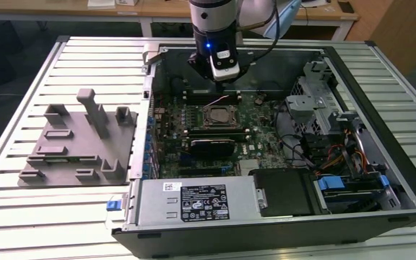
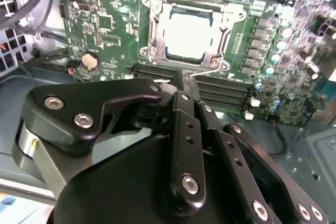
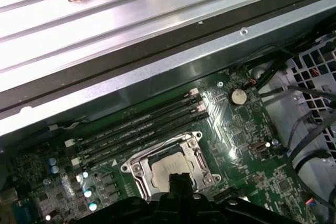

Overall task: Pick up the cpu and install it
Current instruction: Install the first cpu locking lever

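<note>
1. The exterior view is looking down from well above onto the open computer case [image 1: 266,235] and slatted table [image 1: 20,227].
2. Both wrist views are looking closely down at the green board [image 2: 105,19] [image 3: 247,124], sharing the chip [image 2: 188,35] [image 3: 163,169] from opposite sides.

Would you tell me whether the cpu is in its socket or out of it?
In: the cpu lies flat inside the socket frame on the motherboard.

In the first wrist view the gripper [image 3: 181,183] covers one edge of the cpu [image 3: 166,169] (and of the socket frame [image 3: 137,167]).
</note>
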Motion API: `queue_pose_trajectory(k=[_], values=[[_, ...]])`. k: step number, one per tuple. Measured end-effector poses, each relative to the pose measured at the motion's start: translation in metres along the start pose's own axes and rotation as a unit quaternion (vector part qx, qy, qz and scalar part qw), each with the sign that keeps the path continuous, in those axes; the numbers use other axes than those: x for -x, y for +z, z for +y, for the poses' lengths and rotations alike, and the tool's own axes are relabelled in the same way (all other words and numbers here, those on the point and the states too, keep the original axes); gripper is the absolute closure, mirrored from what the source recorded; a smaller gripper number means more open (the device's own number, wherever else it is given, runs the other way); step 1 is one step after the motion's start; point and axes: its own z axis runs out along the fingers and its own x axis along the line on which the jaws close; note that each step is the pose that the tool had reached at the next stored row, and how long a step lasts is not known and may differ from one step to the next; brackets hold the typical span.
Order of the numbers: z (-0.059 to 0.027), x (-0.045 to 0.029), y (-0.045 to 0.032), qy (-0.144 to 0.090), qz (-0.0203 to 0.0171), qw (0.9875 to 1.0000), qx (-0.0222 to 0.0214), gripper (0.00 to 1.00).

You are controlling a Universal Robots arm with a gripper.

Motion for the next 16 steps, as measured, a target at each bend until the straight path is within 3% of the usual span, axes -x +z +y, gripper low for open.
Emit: queue_pose_trajectory(k=[2, 16], values=[[0.0, -0.0002, 0.0016, -0.001, 0.0011, 1.0, 0.0025, 0.89], [0.0049, 0.0049, 0.0154, -0.009, 0.0024, 1.0, 0.0033, 0.89]])
